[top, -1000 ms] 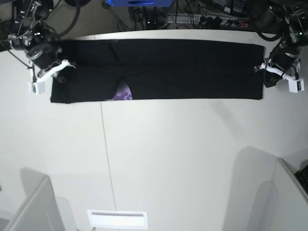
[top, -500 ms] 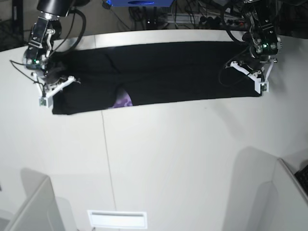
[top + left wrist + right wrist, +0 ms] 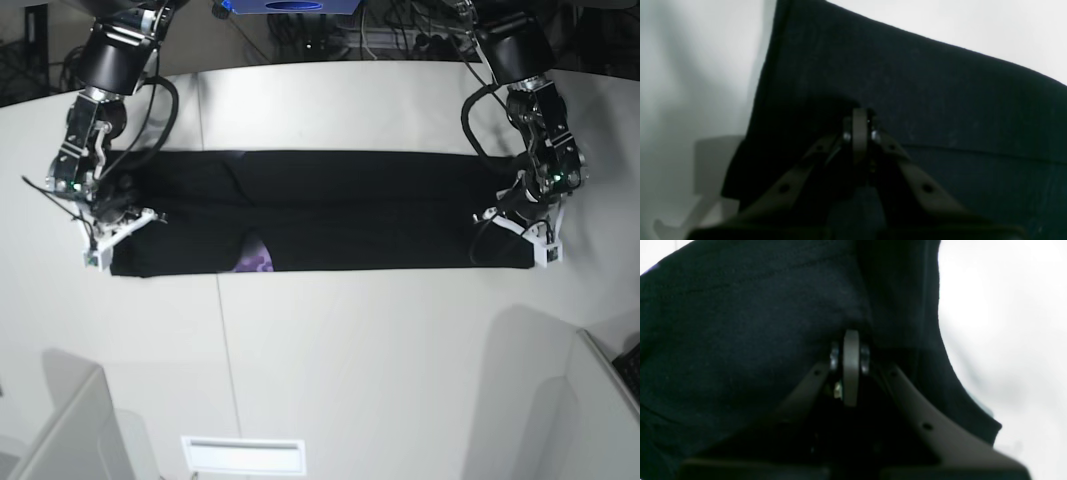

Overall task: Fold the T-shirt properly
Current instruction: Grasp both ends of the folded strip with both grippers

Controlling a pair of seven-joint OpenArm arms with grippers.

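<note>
The black T-shirt (image 3: pixel 350 210) lies folded into a long flat band across the white table (image 3: pixel 350 350), with a small purple patch of print (image 3: pixel 255 262) showing at its front edge. My left gripper (image 3: pixel 522 228) is at the band's right end, shut on the cloth. In the left wrist view my left gripper (image 3: pixel 859 123) pinches the black cloth (image 3: pixel 940 100) near its corner. My right gripper (image 3: pixel 118 225) is at the band's left end, shut on the cloth. In the right wrist view my right gripper (image 3: pixel 850 346) pinches the black cloth (image 3: pixel 740 323).
Grey panels stand at the front left (image 3: pixel 70 430) and front right (image 3: pixel 590 410) corners. A white slotted plate (image 3: pixel 243 455) lies at the front edge. Cables and equipment (image 3: pixel 400 30) sit behind the table's back edge.
Both arms have moved toward the front of the table, dragging the shirt band away from the back edge. Both grippers have stayed at the ends of the band.
</note>
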